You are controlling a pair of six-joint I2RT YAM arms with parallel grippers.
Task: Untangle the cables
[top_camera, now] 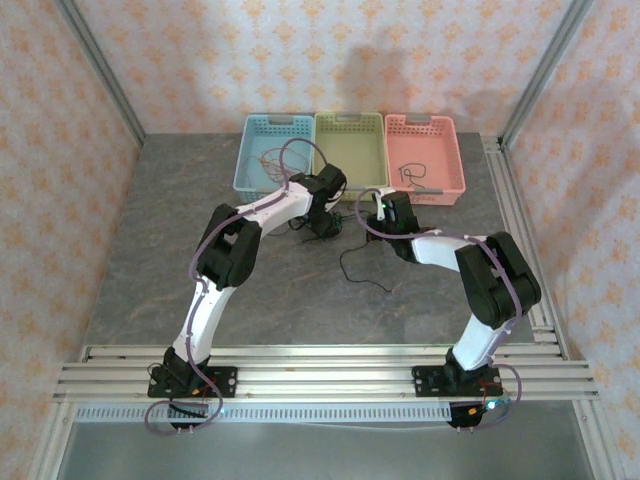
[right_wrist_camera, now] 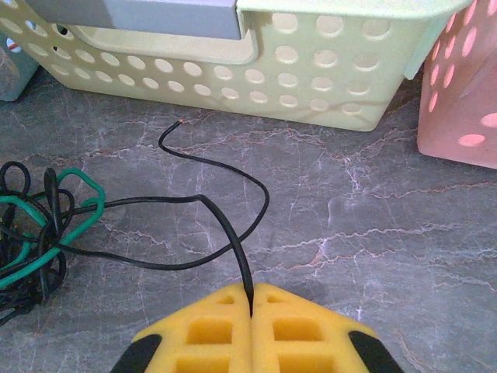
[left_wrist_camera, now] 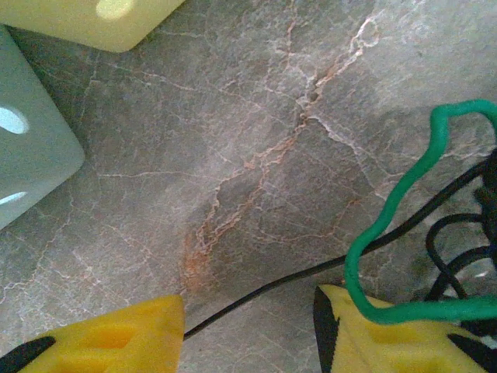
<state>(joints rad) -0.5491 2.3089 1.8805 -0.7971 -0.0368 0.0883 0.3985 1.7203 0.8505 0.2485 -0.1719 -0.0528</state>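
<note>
R pincer (right_wrist_camera: 250, 301) is clamped tight on a black cable (right_wrist_camera: 225, 233), low over the desk (right_wrist_camera: 373, 233), just in front of the green basket (right_wrist_camera: 311, 85). That strand runs left into the clump of cables (right_wrist_camera: 35, 233), mostly black w/ a green cable (right_wrist_camera: 92, 186) looped thru. L pincer (left_wrist_camera: 248, 330) is spread wide at the clump; a black strand (left_wrist_camera: 264, 293) passes btwn its fingers, the green one draped over one finger (left_wrist_camera: 404, 350). Pink basket (right_wrist_camera: 466, 101) to the right, blue basket (top_camera: 243, 165) left.

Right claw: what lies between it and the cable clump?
The black cable that the right claw pinches runs over bare table to the clump, in the right wrist view.
</note>
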